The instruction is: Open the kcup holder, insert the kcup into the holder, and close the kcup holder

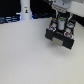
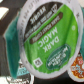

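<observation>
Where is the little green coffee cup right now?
The kcup fills the wrist view, right up by the camera with its green lid showing. In the exterior view, the hand hangs over the black kcup holder at that view's upper right.

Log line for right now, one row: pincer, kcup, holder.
pincer: above holder, state unclear | kcup: fills wrist view, green lid | holder: black, on white table

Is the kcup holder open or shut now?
Open: other pods show inside the kcup holder, behind the kcup.
</observation>
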